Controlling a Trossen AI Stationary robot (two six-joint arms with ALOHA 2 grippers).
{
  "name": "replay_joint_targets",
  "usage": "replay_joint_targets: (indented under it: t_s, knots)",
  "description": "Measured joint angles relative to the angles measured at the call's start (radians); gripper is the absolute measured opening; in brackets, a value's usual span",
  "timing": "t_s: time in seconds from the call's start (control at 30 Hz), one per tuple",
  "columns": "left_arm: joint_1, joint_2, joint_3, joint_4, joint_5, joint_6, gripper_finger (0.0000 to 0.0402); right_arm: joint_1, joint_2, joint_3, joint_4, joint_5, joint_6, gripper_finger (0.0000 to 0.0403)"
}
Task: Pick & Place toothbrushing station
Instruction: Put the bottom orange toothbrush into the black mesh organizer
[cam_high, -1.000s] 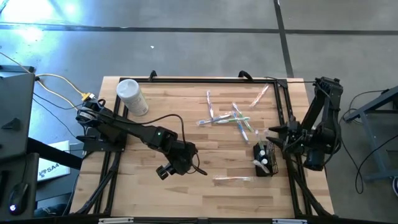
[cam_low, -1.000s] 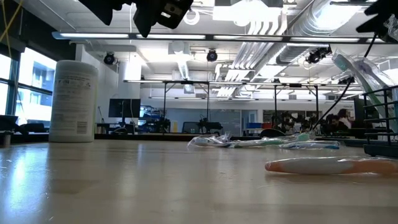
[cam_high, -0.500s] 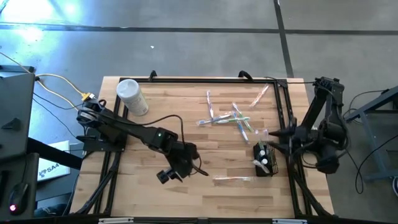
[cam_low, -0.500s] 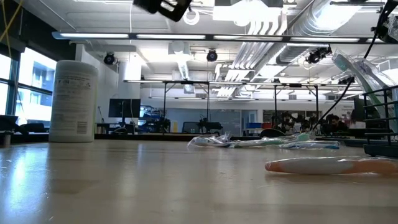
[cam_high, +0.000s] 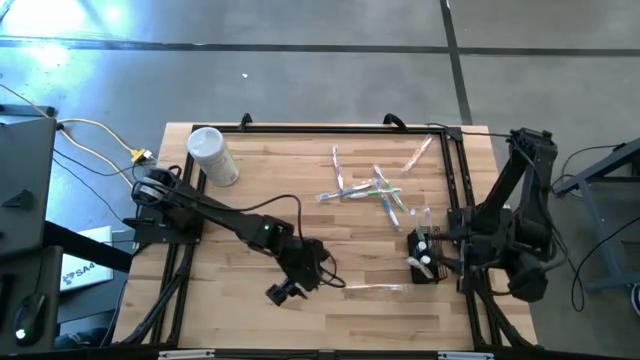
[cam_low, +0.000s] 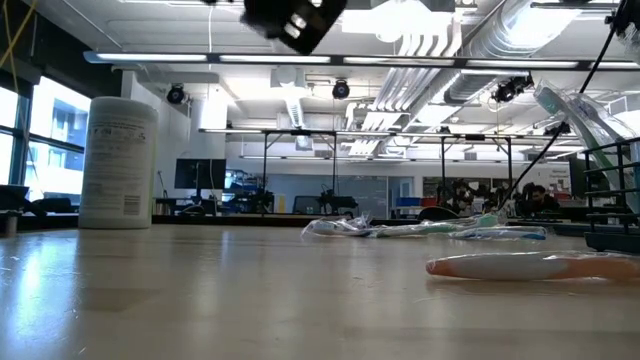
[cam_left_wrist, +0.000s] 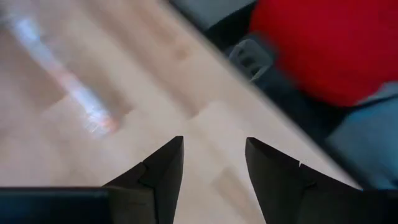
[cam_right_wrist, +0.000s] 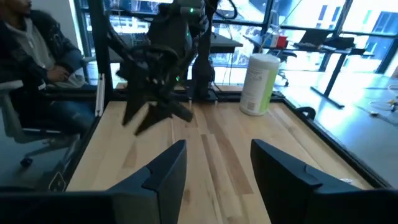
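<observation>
Black wire-mesh holder (cam_high: 425, 256) sits near the desk's (cam_high: 250, 165) 3 o'clock edge, some toothbrushes standing in it. Loose toothbrushes (cam_high: 365, 189) lie scattered toward 1 o'clock, and one more toothbrush (cam_high: 373, 288) lies alone toward 5 o'clock. The left end effector (cam_high: 285, 292), fingers apart and empty, hangs near the 6 o'clock edge, beside that lone brush. The right end effector (cam_high: 452, 255), fingers part open, is held well above the holder's level. A white canister (cam_high: 213, 156) stands at 10 o'clock, bare wood around it.

Your overhead view is evenly bright, with glare at its upper left corner. Ceiling lights (cam_low: 300, 57) glare in the low view. The left wrist view is blurred.
</observation>
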Motion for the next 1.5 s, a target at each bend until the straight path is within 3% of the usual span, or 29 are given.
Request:
replay_joint_targets:
  t_s: [0.13,0.2,0.37,0.67,0.87,0.97,1.2,1.33,1.5]
  knots:
    - [0.002,0.029,0.003,0.135,-0.33,0.003,0.0173,0.0,0.051,0.0,0.045,0.027,0.0,0.0168]
    - [0.013,0.041,0.002,0.229,-0.413,0.005,0.0173,-0.004,0.075,0.0,0.062,0.036,0.0,0.0168]
    - [0.046,0.102,0.006,0.402,-0.396,-0.044,0.0173,-0.017,0.128,0.0,0.116,0.085,0.0,0.0168]
    - [0.068,0.155,0.004,0.422,-0.35,-0.062,0.0173,-0.054,0.169,0.0,0.187,0.232,-0.052,0.0168]
    - [0.058,0.155,0.004,0.466,-0.366,-0.131,0.0173,-0.108,0.168,0.0,0.209,0.2,-0.05,0.0168]
    - [0.034,0.165,0.005,0.473,-0.411,-0.138,0.0173,-0.123,0.168,0.0,0.226,0.21,-0.052,0.0168]
    - [-0.046,0.209,0.004,0.527,-0.626,-0.167,0.0173,-0.111,0.168,0.0,0.288,0.155,-0.053,0.0168]
    - [-0.076,0.272,0.011,0.647,-0.674,-0.167,0.0173,-0.08,0.168,0.0,0.347,0.104,-0.095,0.0168]
    - [-0.077,0.335,0.043,0.656,-0.753,-0.218,0.0173,-0.038,0.168,0.0,0.383,0.056,-0.135,0.0168]
